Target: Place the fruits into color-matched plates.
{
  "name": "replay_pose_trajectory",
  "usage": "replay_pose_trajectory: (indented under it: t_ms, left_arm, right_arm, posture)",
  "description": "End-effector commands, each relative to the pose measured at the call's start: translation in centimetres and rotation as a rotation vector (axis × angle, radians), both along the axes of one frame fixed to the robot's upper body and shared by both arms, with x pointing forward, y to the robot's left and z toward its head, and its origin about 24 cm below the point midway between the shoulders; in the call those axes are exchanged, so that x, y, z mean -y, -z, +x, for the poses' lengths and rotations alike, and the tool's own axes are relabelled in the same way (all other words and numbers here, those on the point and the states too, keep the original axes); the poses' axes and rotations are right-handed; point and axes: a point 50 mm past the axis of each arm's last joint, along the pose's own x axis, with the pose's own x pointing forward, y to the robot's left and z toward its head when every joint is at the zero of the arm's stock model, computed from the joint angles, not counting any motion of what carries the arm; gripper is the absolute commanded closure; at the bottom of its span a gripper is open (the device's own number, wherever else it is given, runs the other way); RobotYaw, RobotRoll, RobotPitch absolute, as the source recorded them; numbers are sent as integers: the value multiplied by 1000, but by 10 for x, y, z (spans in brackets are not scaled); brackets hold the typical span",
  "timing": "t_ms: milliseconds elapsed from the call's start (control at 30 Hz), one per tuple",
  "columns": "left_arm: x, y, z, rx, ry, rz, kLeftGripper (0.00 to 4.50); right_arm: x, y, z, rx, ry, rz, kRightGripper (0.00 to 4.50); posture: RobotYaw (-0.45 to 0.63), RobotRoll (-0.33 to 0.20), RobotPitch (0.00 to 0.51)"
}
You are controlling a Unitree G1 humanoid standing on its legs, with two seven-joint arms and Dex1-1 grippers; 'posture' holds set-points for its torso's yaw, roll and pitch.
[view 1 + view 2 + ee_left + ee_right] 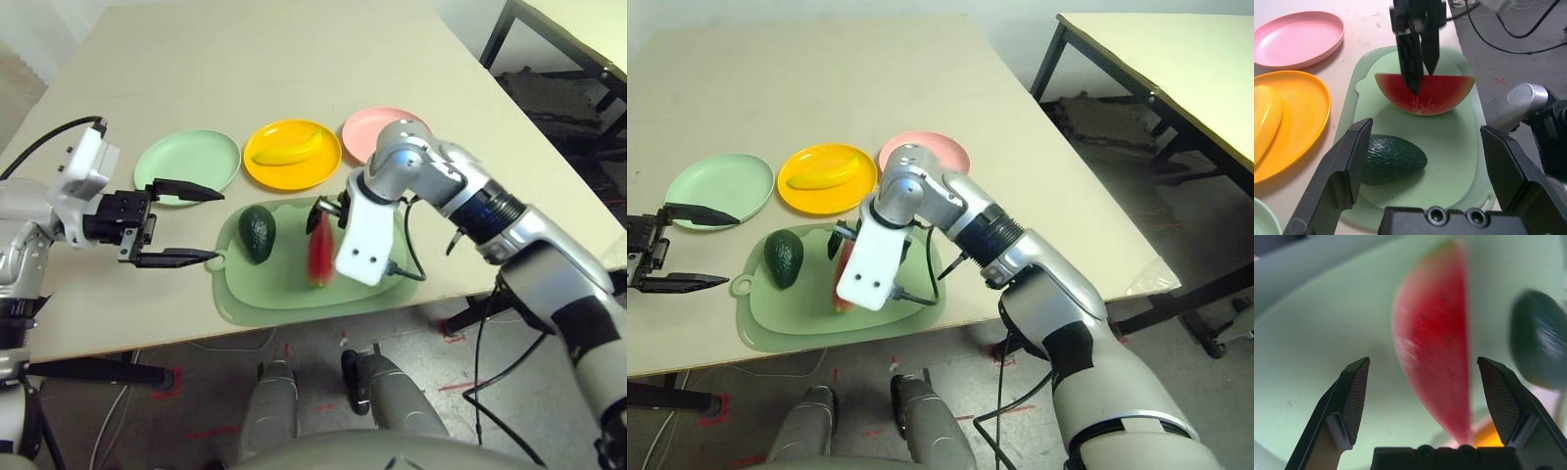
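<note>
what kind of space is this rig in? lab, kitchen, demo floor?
Most likely a robotics lab or test room, not a kitchen: plain work table, a second bare table beside it, red tape marks on the floor and loose cables. The fruit looks like toy props.

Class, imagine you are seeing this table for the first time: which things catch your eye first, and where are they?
The red watermelon stands out on the green mat, with the right tool open just above it and the avocado beside it. Behind the mat sit three plates in a row: a green plate, a yellow plate already holding the banana, and a pink plate. The left tool hovers open near the green plate.
</note>
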Motion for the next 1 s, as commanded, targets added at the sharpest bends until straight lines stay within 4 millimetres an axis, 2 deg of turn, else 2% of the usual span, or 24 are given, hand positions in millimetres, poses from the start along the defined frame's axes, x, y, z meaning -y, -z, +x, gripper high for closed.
replay_pose_trajectory:
  t_ms: [33, 167, 567, 667, 800, 833, 1000]
  left_arm:
    - [7, 7, -3, -27, 39, 11, 0]
    - [12, 13, -6, -39, 52, 9, 0]
    - [16, 14, -5, -34, 59, 9, 0]
    - [16, 15, -5, -33, 60, 9, 0]
    - [17, 14, -4, -31, 62, 9, 0]
    - [17, 14, -4, -31, 62, 10, 0]
    - [17, 14, -3, -30, 63, 11, 0]
  right_arm:
    - [1, 9, -2, -7, -1, -37, 60]
    - [-2, 18, -6, -25, 4, -38, 60]
    - [-3, 22, -7, -46, 33, -44, 60]
    - [-2, 23, -8, -58, 47, -50, 634]
    - [-1, 21, -7, -64, 66, -46, 2037]
    - [-1, 21, -7, -65, 69, -46, 2271]
    - [0, 21, -5, -74, 91, -44, 2282]
  posture:
    - [82, 0, 169]
    - [84, 0, 168]
    - [88, 0, 165]
    - [88, 0, 165]
    - [78, 0, 164]
    - [75, 0, 164]
    - [74, 0, 164]
